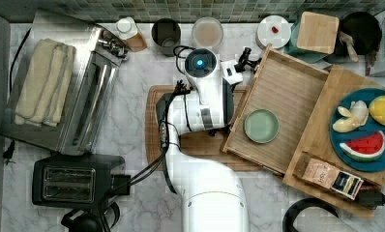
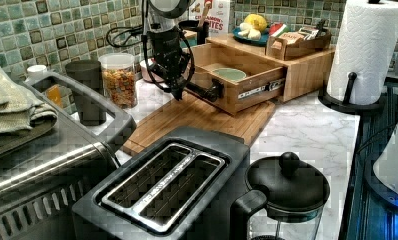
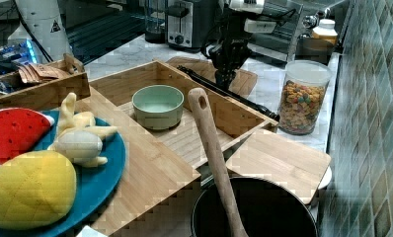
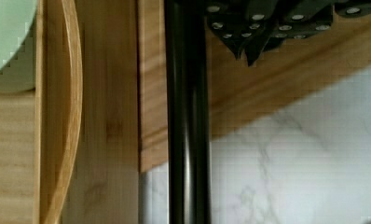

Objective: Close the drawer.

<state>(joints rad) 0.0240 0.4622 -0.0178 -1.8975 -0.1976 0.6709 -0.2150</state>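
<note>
**Desk:** Where does the drawer (image 1: 287, 96) stand?

**Caption writer:** Pulled well out of its bamboo cabinet (image 1: 321, 145), over the cutting board (image 2: 197, 117) on the marble tabletop (image 2: 307, 135). A green bowl (image 1: 261, 125) sits inside it.

**Desk:** And the claw (image 2: 177, 92)?

**Caption writer:** It hangs just outside the drawer's front, beside the black bar handle (image 4: 186, 116). The fingers appear drawn together, gripping nothing. In the top view the drawer lies to the claw's right; the handle's long axis runs across the way the drawer must travel.

**Desk:** What stands in the way?

**Caption writer:** Nothing seen between the drawer and its cabinet. A cereal jar (image 2: 119, 77) and dark cup (image 2: 87, 90) stand near the arm, clear of that path. The coming move likely calls for a push against the front, square to the handle.
</note>
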